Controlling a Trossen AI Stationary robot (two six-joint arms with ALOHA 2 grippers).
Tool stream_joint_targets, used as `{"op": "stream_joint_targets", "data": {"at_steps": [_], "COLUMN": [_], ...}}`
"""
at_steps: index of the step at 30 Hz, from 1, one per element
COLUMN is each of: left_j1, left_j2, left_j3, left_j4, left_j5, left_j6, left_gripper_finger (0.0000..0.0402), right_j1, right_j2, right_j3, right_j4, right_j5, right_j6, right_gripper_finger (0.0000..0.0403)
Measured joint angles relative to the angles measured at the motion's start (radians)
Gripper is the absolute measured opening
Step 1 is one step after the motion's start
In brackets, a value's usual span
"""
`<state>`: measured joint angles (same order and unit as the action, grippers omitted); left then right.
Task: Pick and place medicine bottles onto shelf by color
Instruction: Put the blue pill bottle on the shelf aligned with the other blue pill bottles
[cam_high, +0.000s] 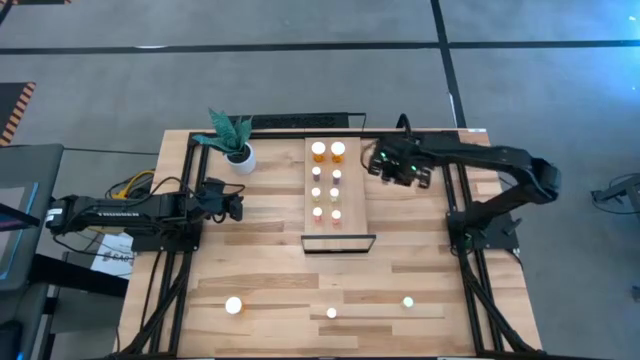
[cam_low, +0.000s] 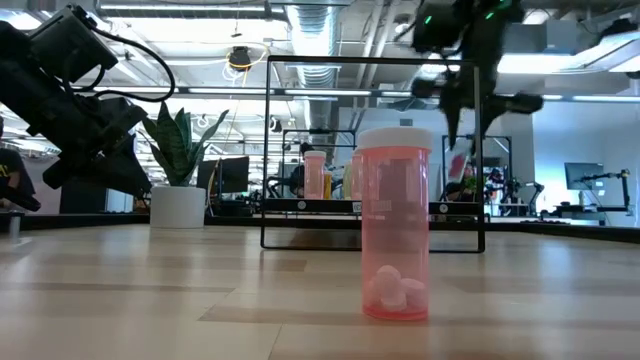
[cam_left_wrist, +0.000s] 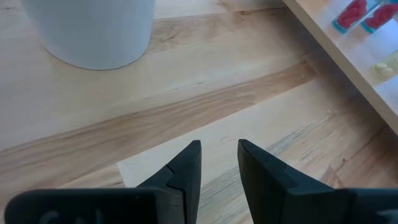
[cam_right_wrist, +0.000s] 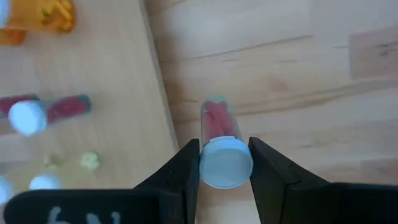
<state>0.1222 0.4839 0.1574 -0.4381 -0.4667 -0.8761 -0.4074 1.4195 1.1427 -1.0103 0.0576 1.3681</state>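
Observation:
The light-wood shelf lies at the table's middle with several small white-capped medicine bottles standing on it in two rows. My right gripper hovers just right of the shelf's far end, shut on a small bottle with red contents. My left gripper is only a little open and empty over bare table left of the shelf, near the plant pot. Three more bottles stand near the table's near edge: left, middle and right. My right gripper pinches the small bottle's round white cap between its two fingers, one on each side. The fingers come from above, pointing down. The bottle hangs upright below them, its red-filled body over the table beside the shelf's edge; it looks clear of the table.
A potted green plant stands at the far left of the shelf. The shelf's black metal frame rises at its near short end. In the low view a pink bottle stands close in front. Black arm rails run along both table sides.

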Motion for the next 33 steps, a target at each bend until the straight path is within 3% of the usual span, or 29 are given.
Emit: {"op": "stream_joint_targets", "data": {"at_steps": [7,20,33], "left_j1": [0.000,0.000,0.000], "left_j2": [0.000,0.000,0.000], "left_j3": [0.000,0.000,0.000], "left_j4": [0.000,0.000,0.000], "left_j5": [0.000,0.000,0.000], "left_j6": [0.000,0.000,0.000], "left_gripper_finger": [0.0091,0.0091,0.0091], "right_j1": [-0.074,-0.024,-0.007], "right_j2": [0.206,0.477,0.565], "right_j3": [0.159,0.495,0.572], "right_j4": [-0.020,-0.187,-0.215], "right_j5": [-0.088,-0.113,-0.118], "right_j6": [-0.146,-0.304,-0.307], "right_gripper_finger": [0.0127,0.0128,0.0128]}}
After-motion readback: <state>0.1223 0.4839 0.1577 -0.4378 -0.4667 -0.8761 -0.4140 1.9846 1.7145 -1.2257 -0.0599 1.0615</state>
